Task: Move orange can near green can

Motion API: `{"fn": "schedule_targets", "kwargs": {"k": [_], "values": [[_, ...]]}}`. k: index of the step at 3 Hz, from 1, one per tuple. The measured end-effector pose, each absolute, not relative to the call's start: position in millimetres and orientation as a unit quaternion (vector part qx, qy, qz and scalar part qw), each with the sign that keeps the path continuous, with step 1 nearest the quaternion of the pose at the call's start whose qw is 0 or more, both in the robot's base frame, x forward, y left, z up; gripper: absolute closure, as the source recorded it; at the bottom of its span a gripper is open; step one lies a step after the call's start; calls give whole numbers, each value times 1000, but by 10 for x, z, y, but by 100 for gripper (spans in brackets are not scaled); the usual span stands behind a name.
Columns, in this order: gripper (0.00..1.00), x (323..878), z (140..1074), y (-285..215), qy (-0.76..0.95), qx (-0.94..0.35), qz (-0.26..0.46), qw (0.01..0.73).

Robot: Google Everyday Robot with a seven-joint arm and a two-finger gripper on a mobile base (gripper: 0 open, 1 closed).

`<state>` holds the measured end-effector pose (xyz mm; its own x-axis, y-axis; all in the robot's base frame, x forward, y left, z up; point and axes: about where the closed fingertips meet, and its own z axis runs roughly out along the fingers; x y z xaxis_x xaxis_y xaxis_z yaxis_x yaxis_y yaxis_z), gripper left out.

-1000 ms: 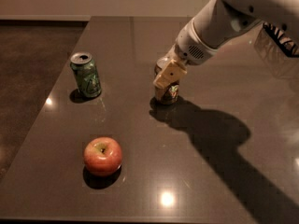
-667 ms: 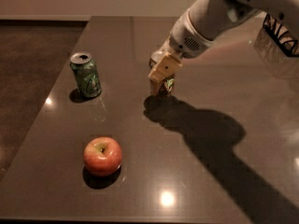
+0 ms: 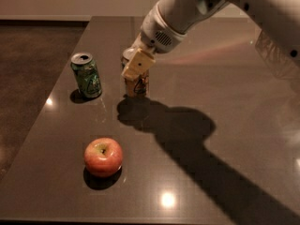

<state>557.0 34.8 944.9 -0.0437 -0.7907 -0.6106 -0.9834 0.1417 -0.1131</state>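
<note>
The green can stands upright on the dark table at the left, with a silver open top. The orange can is held upright just off the table, a short way to its right, its top half hidden by my gripper. My gripper comes down from the upper right on a white arm and is shut on the orange can, with a tan finger across the can's front. A gap of about one can's width lies between the two cans.
A red apple lies on the table in front of the cans, towards the near left. The table's left edge runs just left of the green can, with dark floor beyond. The arm's shadow falls across the table's middle and right.
My gripper has carried the orange can leftwards across the table, from well right of the green can to close beside it. The green can and apple have not moved.
</note>
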Motion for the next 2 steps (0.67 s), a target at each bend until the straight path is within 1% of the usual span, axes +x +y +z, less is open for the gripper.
{"fn": "schedule_targets", "kwargs": {"k": [1,2], "values": [[98,5601,9349,730,687,-645,188,279],[76,5654,9292,909,682,-649,190,279]]}}
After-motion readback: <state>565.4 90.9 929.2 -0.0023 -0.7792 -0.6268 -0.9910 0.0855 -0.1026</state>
